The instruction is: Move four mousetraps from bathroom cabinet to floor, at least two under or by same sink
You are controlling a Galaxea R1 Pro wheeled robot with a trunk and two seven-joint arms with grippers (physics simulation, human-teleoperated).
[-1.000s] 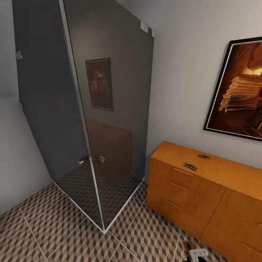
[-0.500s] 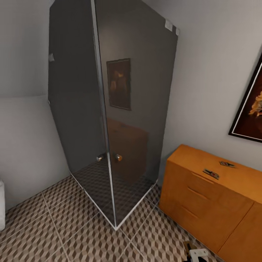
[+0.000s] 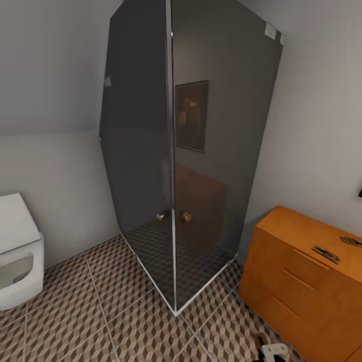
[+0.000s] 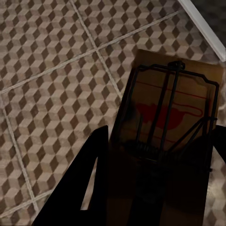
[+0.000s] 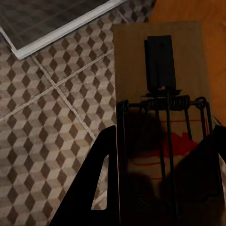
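In the left wrist view a tan mousetrap (image 4: pixel 169 108) with a black spring bar and red marking sits between the dark fingers of my left gripper (image 4: pixel 157 155), which is shut on it above the cube-patterned bathroom floor (image 4: pixel 52 70). My right gripper (image 5: pixel 162 160) is shut on a second mousetrap (image 5: pixel 160 94) over the same tiles, near the cabinet's edge. In the head view, two more mousetraps (image 3: pixel 326 254) (image 3: pixel 351 241) lie on the flat top of the orange-brown cabinet (image 3: pixel 296 296) at the right. The sink is out of view.
A tall dark glass shower enclosure (image 3: pixel 191 151) stands in the corner, its metal base rail reaching onto the tiled floor (image 3: pixel 75 322). A white square toilet (image 3: pixel 17 251) is at the far left. A white arm part (image 3: pixel 274 349) shows at the lower edge.
The head view has swung left: the shower and cabinet slid right in the picture, the wall painting has left the view and the toilet has come in. Both traps stay held.
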